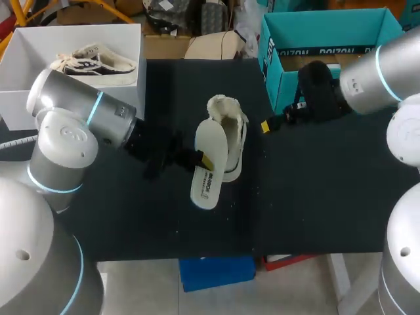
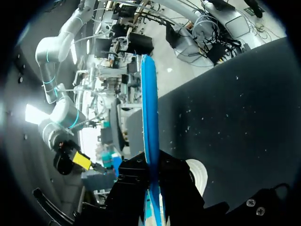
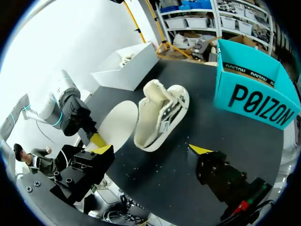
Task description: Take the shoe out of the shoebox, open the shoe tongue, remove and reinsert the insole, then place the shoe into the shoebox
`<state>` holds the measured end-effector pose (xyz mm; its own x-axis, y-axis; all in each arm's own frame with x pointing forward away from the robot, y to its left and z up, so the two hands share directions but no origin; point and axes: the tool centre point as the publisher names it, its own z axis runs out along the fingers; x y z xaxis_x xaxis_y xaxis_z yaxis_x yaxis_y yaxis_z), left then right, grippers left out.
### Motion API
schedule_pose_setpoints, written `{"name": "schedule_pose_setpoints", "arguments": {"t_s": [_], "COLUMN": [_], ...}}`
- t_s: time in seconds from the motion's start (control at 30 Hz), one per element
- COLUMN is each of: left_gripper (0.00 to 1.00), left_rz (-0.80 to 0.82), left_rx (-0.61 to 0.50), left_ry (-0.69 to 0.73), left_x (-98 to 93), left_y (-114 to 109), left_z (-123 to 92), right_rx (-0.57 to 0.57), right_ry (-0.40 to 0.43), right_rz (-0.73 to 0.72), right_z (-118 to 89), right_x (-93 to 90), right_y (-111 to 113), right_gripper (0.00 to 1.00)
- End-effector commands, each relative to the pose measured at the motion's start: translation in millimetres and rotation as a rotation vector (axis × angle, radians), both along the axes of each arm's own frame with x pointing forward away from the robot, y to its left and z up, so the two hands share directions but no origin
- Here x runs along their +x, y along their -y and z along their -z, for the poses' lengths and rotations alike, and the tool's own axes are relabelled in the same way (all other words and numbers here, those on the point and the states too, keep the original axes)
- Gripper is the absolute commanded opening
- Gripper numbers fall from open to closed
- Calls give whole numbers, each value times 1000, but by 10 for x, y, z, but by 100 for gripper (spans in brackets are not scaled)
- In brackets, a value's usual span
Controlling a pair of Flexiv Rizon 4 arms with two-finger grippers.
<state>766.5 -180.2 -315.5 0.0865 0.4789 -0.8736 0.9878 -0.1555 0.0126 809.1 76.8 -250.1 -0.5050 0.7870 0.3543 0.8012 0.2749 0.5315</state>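
Note:
A cream shoe [image 1: 231, 131] lies on the black table [image 1: 315, 197] near its middle, its tongue pulled up. Its white insole [image 1: 209, 164] is out of the shoe, just to the shoe's left, and my left gripper [image 1: 200, 159] is shut on its edge. In the left wrist view the insole [image 2: 149, 108] shows edge-on, blue on its underside, clamped between the black fingers of the left gripper [image 2: 151, 183]. My right gripper [image 3: 150, 150] hangs open to the right of the shoe [image 3: 162, 113] and holds nothing. The teal shoebox [image 1: 328, 33] stands at the back right.
A white box [image 1: 26, 46] holding another shoe [image 1: 98, 60] sits at the back left, behind my left arm. My right arm [image 1: 367, 79] passes in front of the teal shoebox [image 3: 254, 94]. Bare black table lies in front of the shoe.

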Motion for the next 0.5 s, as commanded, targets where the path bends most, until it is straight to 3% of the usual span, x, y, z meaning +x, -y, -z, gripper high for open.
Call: {"name": "schedule_pose_setpoints", "arguments": {"t_s": [0.03,0.27,0.5], "left_gripper": [0,0,0], "left_rz": [8,66,91], "left_rx": [99,-2,31], "left_ry": [-46,-151,-143], "left_x": [-31,-99,-110], "left_y": [-43,-55,-27], "left_z": [41,91,75], "right_rx": [-36,-36,-36], "right_ry": [8,8,8], "right_rz": [23,23,23], "right_z": [-40,-40,-40], "right_x": [-26,-26,-26], "right_y": [-4,-4,-4], "right_gripper": [100,100,100]}}
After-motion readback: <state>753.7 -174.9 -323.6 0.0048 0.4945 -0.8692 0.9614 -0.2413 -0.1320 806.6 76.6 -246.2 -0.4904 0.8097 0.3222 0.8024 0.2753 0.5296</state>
